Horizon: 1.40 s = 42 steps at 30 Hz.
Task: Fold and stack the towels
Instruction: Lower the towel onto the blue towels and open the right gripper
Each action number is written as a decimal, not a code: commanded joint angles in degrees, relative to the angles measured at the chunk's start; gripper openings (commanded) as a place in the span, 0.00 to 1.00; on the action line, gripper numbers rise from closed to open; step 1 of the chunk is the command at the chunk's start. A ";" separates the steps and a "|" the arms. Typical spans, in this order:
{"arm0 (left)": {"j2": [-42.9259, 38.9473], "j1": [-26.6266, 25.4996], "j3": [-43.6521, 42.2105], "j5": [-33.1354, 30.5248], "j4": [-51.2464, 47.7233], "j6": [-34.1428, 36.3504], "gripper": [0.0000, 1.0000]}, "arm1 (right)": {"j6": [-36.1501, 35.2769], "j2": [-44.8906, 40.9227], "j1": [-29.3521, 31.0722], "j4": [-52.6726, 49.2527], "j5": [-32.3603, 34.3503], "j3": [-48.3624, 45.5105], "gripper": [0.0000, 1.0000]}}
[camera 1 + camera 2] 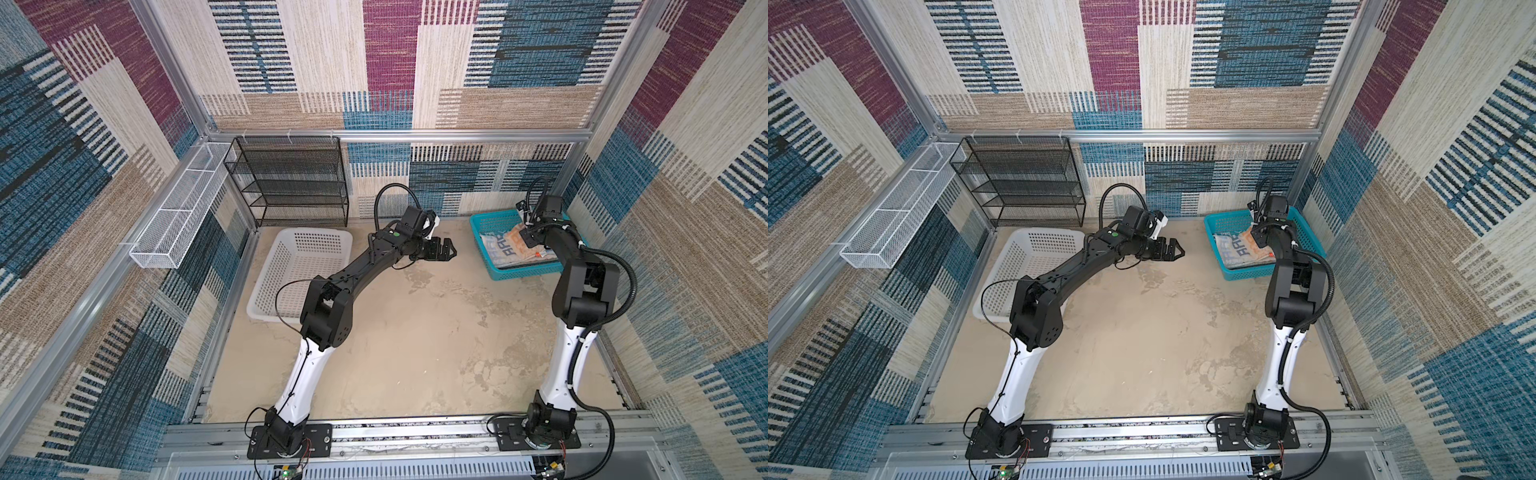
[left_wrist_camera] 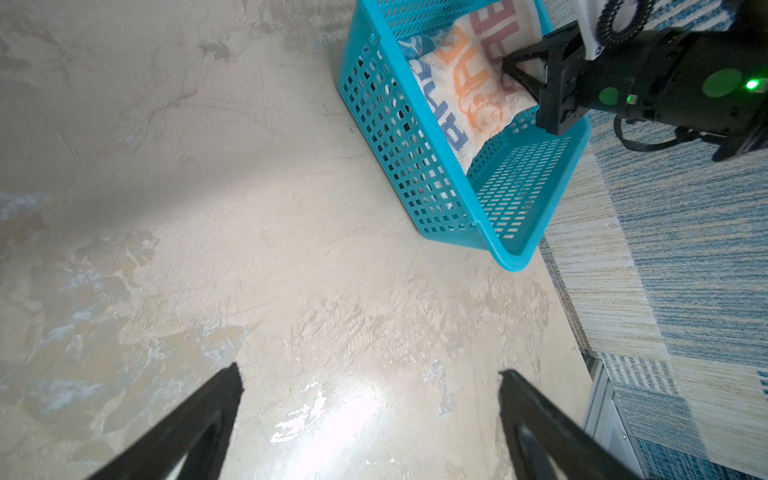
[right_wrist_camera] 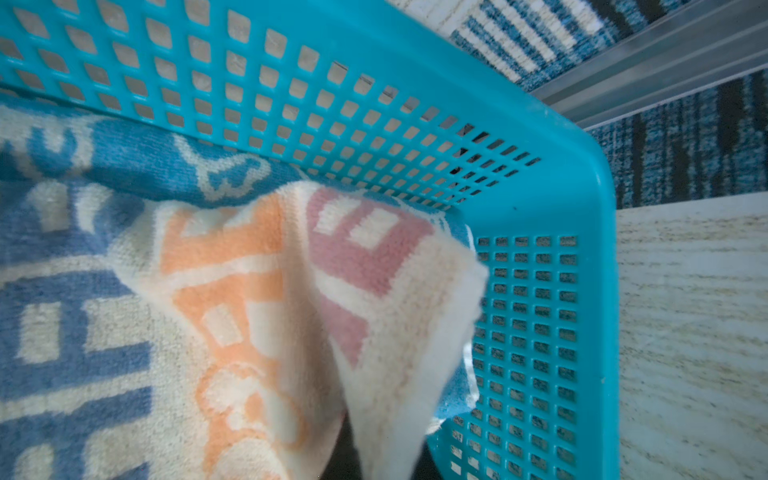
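Right wrist view: fingertips hidden behind a raised corner of the lettered towel (image 3: 257, 291). Left wrist view shows the right gripper (image 2: 510, 70) clamped on that corner inside the teal basket (image 2: 415, 174), two o'clock on the table (image 1: 415, 353). A blue-and-white towel (image 3: 137, 166) lies beneath, mostly covered. The left gripper (image 1: 451, 250) hovers mid-table, fingers spread. The left arm (image 1: 361, 266) masks part of the white basket (image 1: 266, 291), ten o'clock.

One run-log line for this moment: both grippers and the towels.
left gripper: open, above table | right gripper: shut on lettered towel in teal basket | folding: done
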 commanded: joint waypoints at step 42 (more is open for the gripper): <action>-22.74 13.62 -16.44 -22.79 -26.53 11.00 0.99 | 24.26 -25.04 4.21 4.76 -8.36 -11.08 0.99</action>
